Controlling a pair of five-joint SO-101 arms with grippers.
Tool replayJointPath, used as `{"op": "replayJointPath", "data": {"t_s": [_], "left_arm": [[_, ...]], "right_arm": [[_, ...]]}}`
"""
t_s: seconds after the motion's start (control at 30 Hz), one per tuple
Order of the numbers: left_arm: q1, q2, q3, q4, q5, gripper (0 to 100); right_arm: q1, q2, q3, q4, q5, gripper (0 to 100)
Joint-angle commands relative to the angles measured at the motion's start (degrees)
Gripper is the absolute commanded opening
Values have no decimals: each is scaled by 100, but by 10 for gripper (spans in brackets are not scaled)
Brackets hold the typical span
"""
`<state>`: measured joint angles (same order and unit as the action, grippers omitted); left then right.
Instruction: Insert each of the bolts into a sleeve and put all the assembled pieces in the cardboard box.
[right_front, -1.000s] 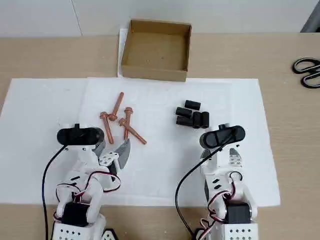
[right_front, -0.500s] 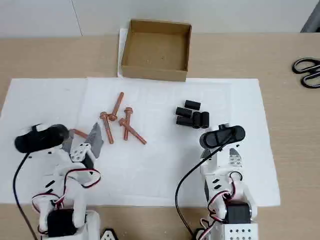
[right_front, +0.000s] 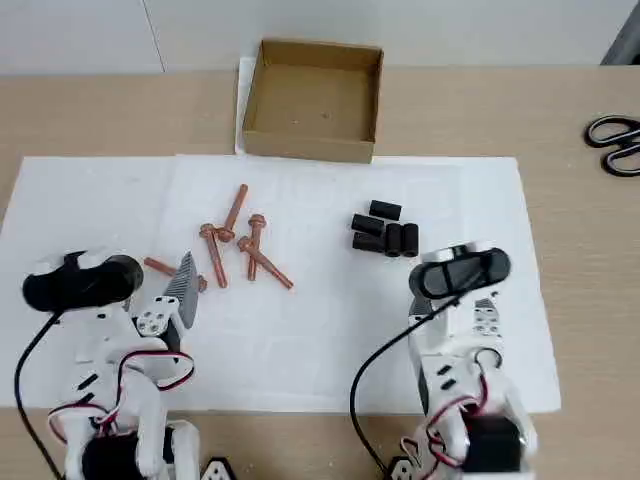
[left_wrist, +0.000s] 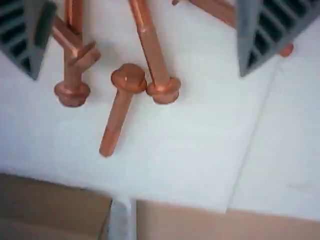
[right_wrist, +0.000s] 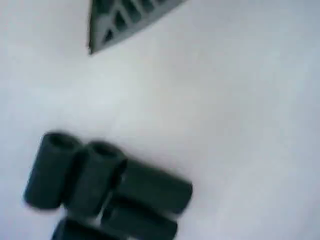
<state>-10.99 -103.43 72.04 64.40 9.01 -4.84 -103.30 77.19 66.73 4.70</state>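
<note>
Workshop-like bench: wooden table (right_front: 80, 110), white paper sheet (right_front: 330, 330), scissors (right_front: 615, 143).

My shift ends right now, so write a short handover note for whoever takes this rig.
Left tool: open, above the bolts, holding nothing.
Right tool: near the sleeves; open or shut unclear.
Five bolts and five sleeves lie loose on the white paper; the cardboard box holds nothing.
Done: nothing. Left: every insertion, then boxing.
</note>
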Motion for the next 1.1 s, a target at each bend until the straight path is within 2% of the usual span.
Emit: {"op": "replayJointPath", "data": {"t_s": [0.0,0.13,0.33,0.6,0.83,1.07], "left_arm": [[-26,-44,-655,0,-26,246],[-26,492,-1464,18,-26,246],[-26,2365,-3020,132,-18,246],[-9,4651,-4400,1037,-18,246],[-18,5670,-4760,1582,-18,246],[-18,5741,-4752,1600,-18,246]], "right_arm": [[31,-66,-1020,242,70,199],[31,-66,-1855,268,70,199],[40,242,-3051,48,70,199],[40,2738,-5055,154,26,199],[13,5420,-7305,1473,-501,199],[-4,7996,-8958,3213,-475,199]]}}
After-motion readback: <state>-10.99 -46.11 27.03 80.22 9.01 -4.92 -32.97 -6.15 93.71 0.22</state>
